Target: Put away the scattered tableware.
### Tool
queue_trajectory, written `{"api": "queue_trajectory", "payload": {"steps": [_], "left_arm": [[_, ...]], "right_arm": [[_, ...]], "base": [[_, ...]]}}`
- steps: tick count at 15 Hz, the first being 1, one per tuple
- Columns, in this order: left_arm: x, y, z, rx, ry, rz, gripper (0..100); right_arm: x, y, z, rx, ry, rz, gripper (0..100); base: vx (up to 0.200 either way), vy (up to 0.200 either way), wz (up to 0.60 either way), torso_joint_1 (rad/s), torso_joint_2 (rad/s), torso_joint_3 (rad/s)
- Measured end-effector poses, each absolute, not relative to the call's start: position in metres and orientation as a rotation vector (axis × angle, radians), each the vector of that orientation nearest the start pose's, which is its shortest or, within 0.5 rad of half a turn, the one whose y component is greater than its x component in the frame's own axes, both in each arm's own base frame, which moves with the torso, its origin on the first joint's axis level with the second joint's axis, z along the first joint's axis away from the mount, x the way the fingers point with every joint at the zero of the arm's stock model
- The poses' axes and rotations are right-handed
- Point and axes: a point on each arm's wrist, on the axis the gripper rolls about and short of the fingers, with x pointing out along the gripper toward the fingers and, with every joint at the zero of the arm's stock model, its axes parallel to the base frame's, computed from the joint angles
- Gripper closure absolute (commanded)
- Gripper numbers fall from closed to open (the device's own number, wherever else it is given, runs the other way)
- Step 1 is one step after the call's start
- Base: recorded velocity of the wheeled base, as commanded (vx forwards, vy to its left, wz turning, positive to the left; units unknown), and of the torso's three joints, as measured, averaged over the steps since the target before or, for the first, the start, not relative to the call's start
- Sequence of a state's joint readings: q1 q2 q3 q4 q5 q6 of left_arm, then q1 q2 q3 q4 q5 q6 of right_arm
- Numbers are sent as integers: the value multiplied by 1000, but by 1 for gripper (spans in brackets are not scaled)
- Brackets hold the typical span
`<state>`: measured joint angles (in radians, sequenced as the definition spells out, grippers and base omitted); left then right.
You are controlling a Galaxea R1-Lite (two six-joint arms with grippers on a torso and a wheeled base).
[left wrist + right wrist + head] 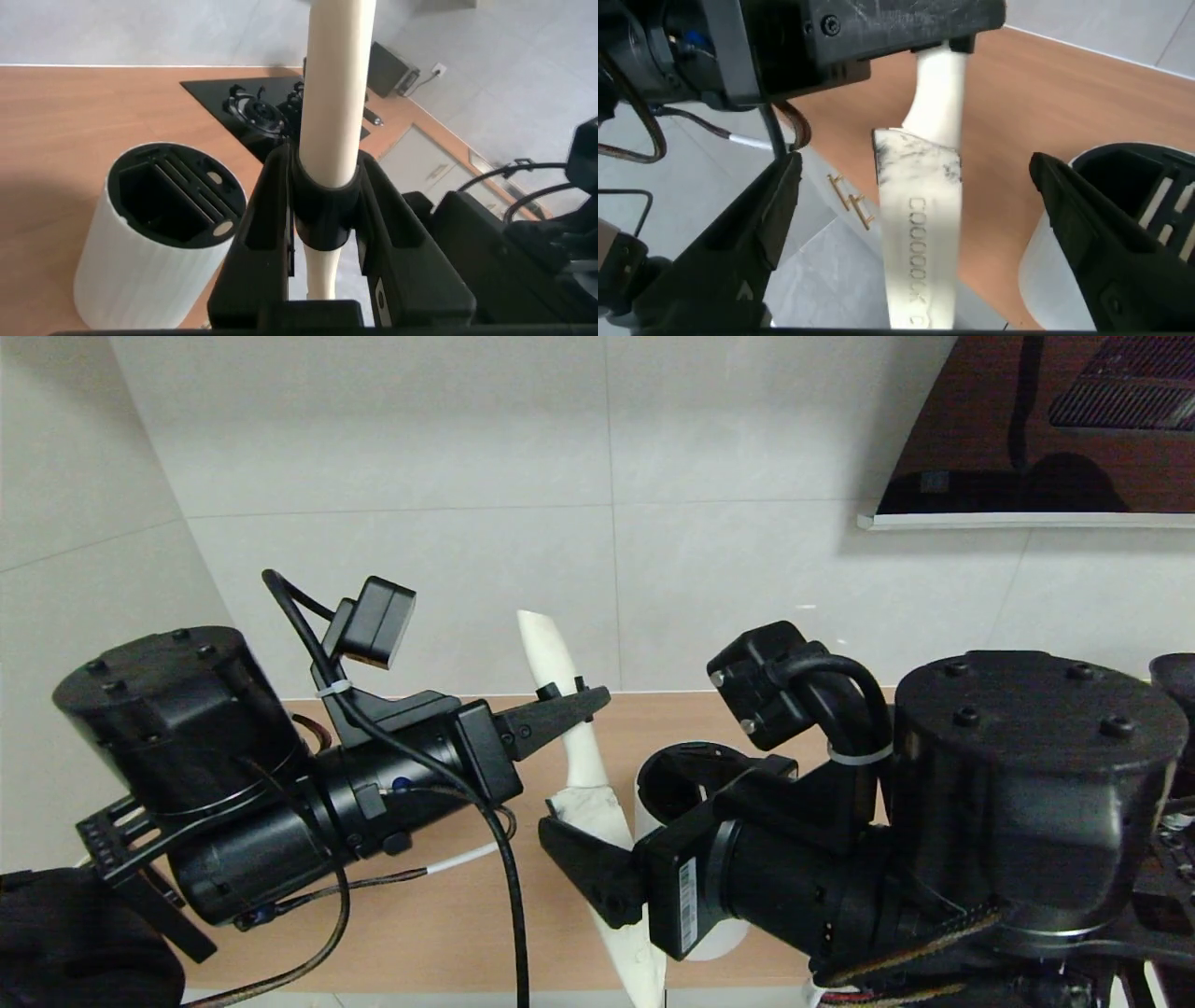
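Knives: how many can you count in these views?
1. The white knife is clamped in the left end effector, near the holder, whose slots may hide others.

A wooden countertop point(448, 933) meets a tiled wall point(467, 448); a black gas hob point(245, 105) is set into it.

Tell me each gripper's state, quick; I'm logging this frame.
Left gripper: shut on the white knife, at its handle.
Right gripper: open, holding nothing, the knife's blade between its jaws.
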<state>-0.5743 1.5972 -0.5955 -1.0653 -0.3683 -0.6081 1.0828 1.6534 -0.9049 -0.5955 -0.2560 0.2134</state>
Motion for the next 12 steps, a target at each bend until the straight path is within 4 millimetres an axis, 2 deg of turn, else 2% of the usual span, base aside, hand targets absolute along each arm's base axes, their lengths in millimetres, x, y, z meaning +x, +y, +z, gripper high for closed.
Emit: {"api": "queue_trajectory", "payload": {"steps": [2, 3, 6, 8, 10, 12], "left_arm": [[220, -151, 202, -569, 219, -926, 100], [221, -150, 204, -568, 228, -909, 100], [225, -148, 215, -542, 232, -805, 100], [231, -149, 231, -488, 168, -661, 100], [236, -162, 246, -439, 128, -547, 100], [243, -183, 259, -397, 91, -391, 100]], "right_arm": [[159, 257, 223, 111, 202, 767, 0], [171, 247, 225, 118, 196, 718, 0], [211, 206, 233, 141, 173, 533, 0], [223, 182, 239, 145, 171, 444, 0], [230, 163, 241, 144, 179, 377, 0], [235, 151, 241, 147, 177, 331, 0]], "base": [[0, 0, 0, 0, 0, 0], [0, 0, 0, 0, 0, 0], [0, 0, 0, 0, 0, 0], [0, 0, 0, 0, 0, 0], [0, 0, 0, 0, 0, 0], [0, 0, 0, 0, 0, 0]]}}
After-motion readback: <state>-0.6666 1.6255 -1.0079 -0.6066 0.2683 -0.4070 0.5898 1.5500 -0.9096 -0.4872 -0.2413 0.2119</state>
